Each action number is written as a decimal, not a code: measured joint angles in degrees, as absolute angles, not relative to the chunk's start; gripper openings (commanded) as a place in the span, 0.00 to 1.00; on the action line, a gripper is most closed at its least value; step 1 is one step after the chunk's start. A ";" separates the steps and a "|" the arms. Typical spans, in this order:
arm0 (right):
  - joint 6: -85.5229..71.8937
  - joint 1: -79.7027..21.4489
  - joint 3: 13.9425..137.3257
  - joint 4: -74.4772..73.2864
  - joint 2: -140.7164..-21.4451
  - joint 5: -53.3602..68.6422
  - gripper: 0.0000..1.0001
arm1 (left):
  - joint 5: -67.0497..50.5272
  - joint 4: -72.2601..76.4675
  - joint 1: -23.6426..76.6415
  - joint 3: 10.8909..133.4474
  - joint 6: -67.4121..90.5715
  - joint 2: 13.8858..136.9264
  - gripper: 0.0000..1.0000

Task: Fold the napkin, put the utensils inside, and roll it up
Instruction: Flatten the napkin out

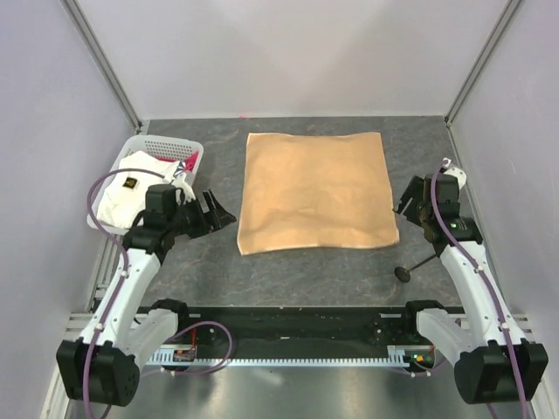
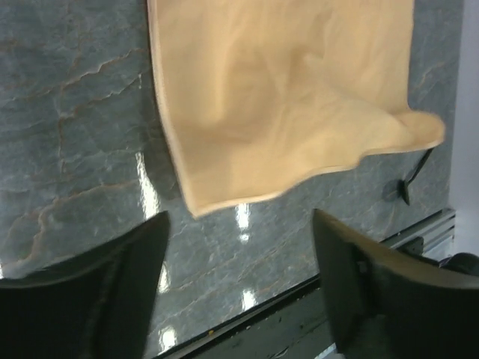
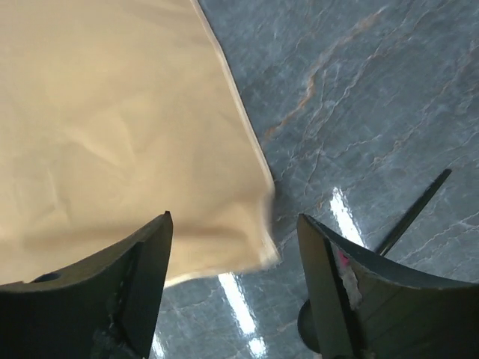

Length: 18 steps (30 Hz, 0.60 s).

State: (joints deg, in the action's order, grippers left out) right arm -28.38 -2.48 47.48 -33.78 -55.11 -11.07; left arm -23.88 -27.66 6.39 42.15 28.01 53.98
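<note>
The peach-tan napkin (image 1: pixel 316 190) lies spread flat in the middle of the table, its surface slightly rumpled. My left gripper (image 1: pixel 218 209) hovers open just off the napkin's near left corner (image 2: pixel 196 208), with nothing between its fingers. My right gripper (image 1: pixel 409 199) is open beside the napkin's right edge, above its near right corner (image 3: pixel 263 250), which looks blurred. A black spoon-like utensil (image 1: pixel 415 264) lies on the table right of that corner, head toward me. Its handle (image 3: pixel 415 211) shows in the right wrist view, and the utensil (image 2: pixel 410 179) appears small in the left wrist view.
A white basket (image 1: pixel 144 148) stands at the back left, holding a white cloth (image 1: pixel 131 192) and a pink-red cloth (image 1: pixel 185 163). Grey walls enclose the table on three sides. A black rail (image 1: pixel 297 323) runs along the near edge.
</note>
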 measured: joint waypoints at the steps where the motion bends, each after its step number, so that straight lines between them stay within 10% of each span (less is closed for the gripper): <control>1: -28.64 -2.48 47.55 -33.61 -54.46 -11.64 0.81 | -23.62 -29.15 6.39 41.85 27.83 52.49 0.96; 18: -31.24 -2.33 45.47 -33.34 -62.74 -7.31 0.72 | -22.09 -37.95 6.33 62.39 20.36 57.19 1.00</control>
